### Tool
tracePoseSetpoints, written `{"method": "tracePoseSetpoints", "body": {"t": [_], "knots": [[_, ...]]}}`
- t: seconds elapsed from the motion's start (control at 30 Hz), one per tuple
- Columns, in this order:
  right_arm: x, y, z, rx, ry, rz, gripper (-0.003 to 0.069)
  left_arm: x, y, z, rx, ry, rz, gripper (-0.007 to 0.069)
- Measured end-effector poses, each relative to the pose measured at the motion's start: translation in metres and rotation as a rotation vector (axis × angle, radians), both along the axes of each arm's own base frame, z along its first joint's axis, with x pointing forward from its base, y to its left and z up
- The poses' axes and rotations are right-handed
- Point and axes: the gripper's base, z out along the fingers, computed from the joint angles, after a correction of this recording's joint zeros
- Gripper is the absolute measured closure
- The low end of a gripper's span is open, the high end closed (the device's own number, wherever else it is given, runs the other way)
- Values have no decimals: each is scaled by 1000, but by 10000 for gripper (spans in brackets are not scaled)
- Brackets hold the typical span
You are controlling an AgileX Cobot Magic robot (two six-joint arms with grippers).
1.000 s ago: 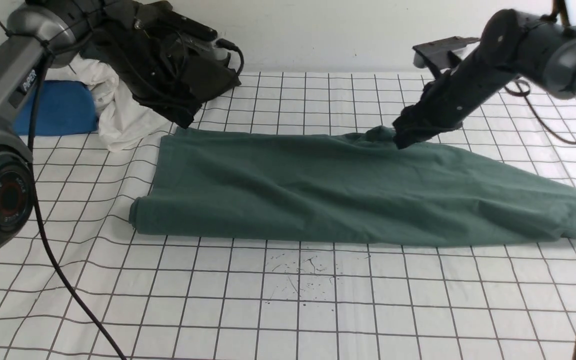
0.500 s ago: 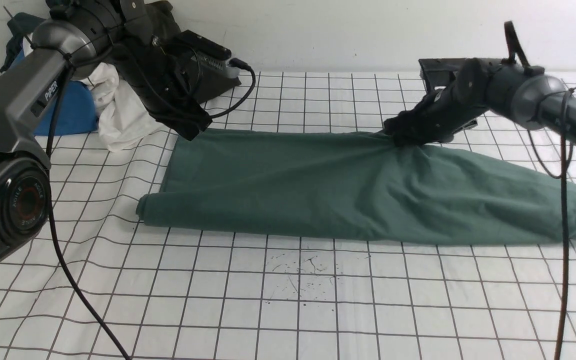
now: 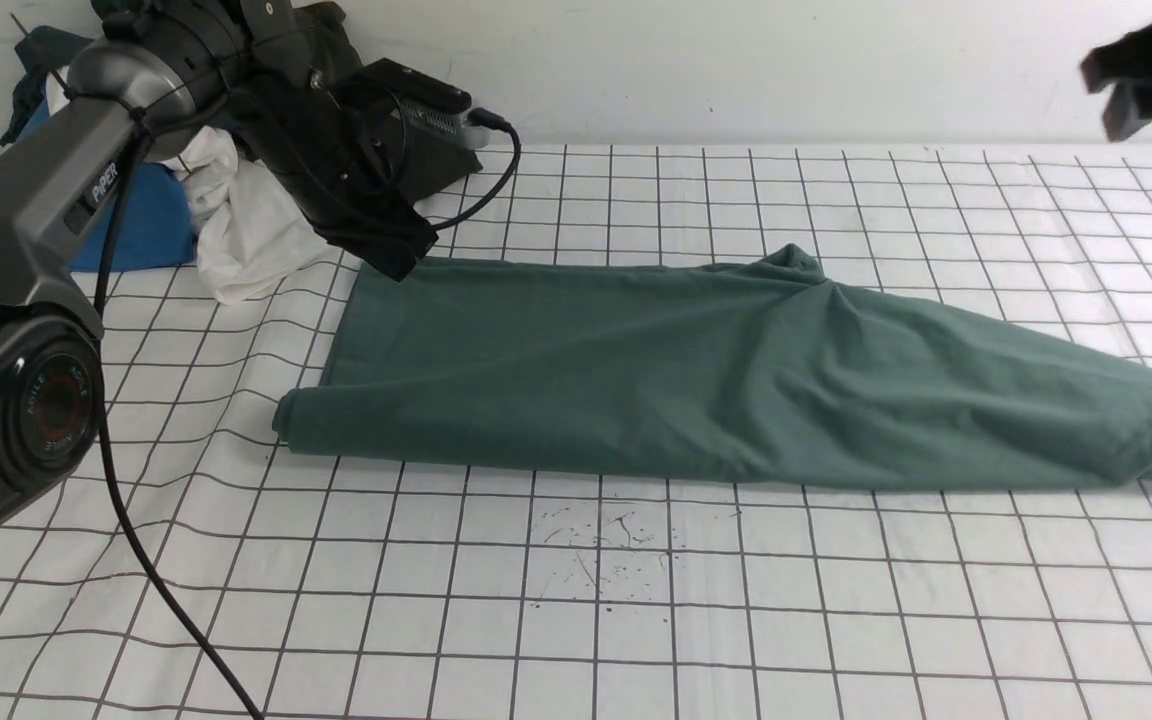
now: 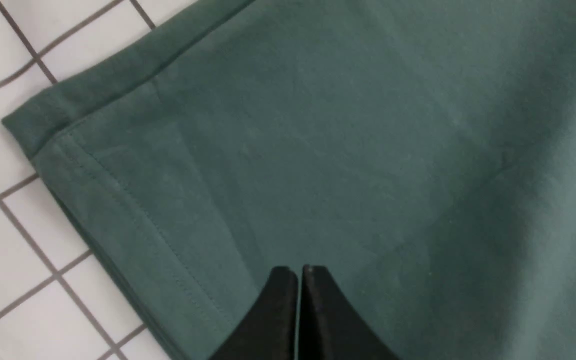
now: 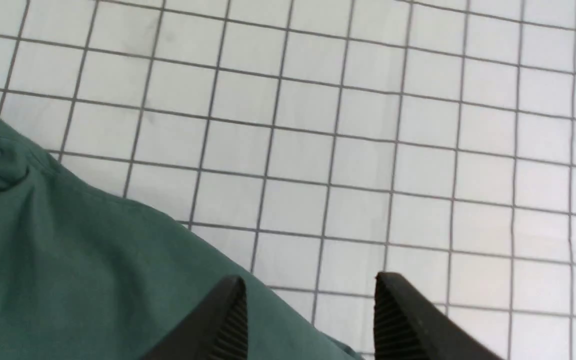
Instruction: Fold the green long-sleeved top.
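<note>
Right gripper (image 5: 308,289) spread, well above green top (image 3: 636,370)

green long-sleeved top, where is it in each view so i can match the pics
Front view: the green long-sleeved fabric top lies flat across the middle, reaching the right edge.
Left wrist view: its hemmed corner fills most of the picture, under the shut left claw.
Right wrist view: one part with a peaked fold, beside the open right claw.
Shared landmark: the white cloth with dark grid lines.
</note>
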Motion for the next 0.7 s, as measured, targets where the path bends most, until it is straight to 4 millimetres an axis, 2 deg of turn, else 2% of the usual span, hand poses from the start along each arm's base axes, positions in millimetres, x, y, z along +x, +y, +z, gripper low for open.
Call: {"method": "tracePoseSetpoints", "body": {"t": [0.1,0.13,0.17,0.3,0.33,0.4,0.43,0.47,0.53,0.7], "knots": [[-14,-15,-8,36,49,-36,326,0,0,0,-2,0,0,632],[-27,-23,-19,65,101,-62,326,0,0,0,-6,1,0,632],[-29,-25,-24,73,121,-69,326,0,0,0,-6,1,0,632],[-66,-34,-80,124,327,-131,326,0,-1,0,-10,1,0,632],[-66,-34,-79,124,322,-133,324,0,-1,0,-10,1,0,632],[-78,-35,-115,141,369,-179,311,0,-1,0,-10,2,1,632],[-78,-35,-117,140,369,-179,311,0,-1,0,-10,2,0,632],[-81,-37,-130,139,358,-208,290,0,-1,0,-12,3,3,632],[-80,-43,-142,144,316,-264,251,0,-1,0,-15,5,6,632],[-73,-57,-157,160,244,-356,151,0,-1,0,-15,5,7,632]]}}
